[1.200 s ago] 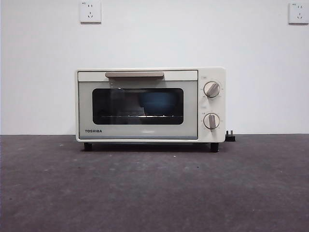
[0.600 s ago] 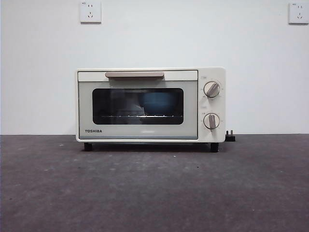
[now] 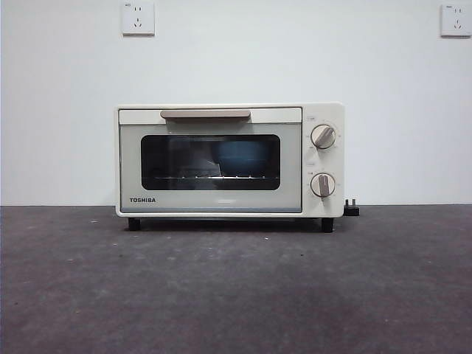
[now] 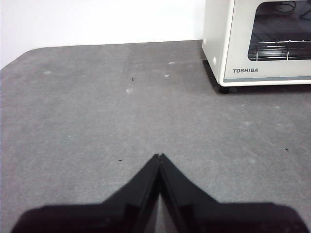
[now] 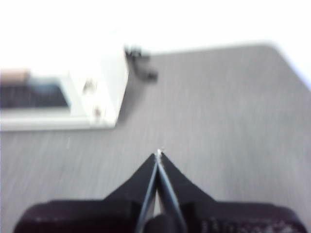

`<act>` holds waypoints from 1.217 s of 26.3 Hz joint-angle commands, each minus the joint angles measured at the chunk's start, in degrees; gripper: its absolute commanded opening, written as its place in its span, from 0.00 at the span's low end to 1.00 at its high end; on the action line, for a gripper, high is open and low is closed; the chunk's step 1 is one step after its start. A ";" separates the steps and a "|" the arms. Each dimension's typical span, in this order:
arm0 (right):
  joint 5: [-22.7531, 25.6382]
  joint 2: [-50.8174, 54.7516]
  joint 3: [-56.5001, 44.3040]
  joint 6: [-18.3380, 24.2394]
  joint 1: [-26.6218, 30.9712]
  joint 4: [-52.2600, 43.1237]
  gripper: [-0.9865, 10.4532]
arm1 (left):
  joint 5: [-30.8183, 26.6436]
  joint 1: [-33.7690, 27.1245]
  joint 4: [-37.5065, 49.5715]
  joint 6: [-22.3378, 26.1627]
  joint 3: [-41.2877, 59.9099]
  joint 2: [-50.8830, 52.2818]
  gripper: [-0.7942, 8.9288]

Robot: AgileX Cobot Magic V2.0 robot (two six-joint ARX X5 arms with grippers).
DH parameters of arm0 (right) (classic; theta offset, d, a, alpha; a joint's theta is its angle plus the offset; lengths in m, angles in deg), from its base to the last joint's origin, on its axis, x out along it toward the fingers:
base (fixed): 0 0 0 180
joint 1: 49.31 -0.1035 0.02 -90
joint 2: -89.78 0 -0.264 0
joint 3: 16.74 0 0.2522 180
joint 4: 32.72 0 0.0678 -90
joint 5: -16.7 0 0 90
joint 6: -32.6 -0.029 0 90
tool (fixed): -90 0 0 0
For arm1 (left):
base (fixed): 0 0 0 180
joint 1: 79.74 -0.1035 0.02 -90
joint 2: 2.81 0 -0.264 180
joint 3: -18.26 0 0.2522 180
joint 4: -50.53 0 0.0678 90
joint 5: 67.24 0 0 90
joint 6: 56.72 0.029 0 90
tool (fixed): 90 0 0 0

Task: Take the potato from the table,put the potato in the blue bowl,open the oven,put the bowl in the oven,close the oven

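Test bench, not a kitchen: bare white wall point(image 3: 236, 59) behind the oven point(image 3: 230, 160), two wall sockets point(image 3: 138, 18) above it, plain grey table point(image 3: 236, 287) beneath.

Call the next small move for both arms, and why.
Probably none beyond parking: the oven door is shut with the blue bowl visible behind the glass, and left gripper and right gripper are shut, empty, clear of it.

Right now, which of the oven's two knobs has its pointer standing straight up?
The lower knob on the oven; its bar stands vertical, while the upper knob is turned slantwise.
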 commanded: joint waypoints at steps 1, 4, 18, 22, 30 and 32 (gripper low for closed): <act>-3.93 4.00 -8.70 11.04 4.07 -10.88 0.09 | 0.15 -0.24 0.63 -0.42 0.59 -0.11 0.08; -13.81 8.83 -21.84 16.59 11.04 -26.51 0.09 | 0.15 -0.24 0.63 -0.42 0.59 -0.22 0.08; -31.95 16.20 -48.48 16.33 28.04 -54.55 0.09 | 0.15 -0.24 0.63 -0.39 0.59 -0.46 0.08; -32.09 17.68 -52.28 16.20 28.72 -54.58 0.09 | 0.15 -0.24 0.63 -0.42 0.59 -0.46 0.08; -31.39 19.67 -54.60 14.88 29.20 -44.89 0.09 | 0.15 -0.24 0.63 -0.42 0.59 -0.55 0.08; -31.04 19.67 -54.60 14.99 29.42 -44.48 0.09 | 0.17 -0.24 0.63 -0.42 0.59 -0.76 0.08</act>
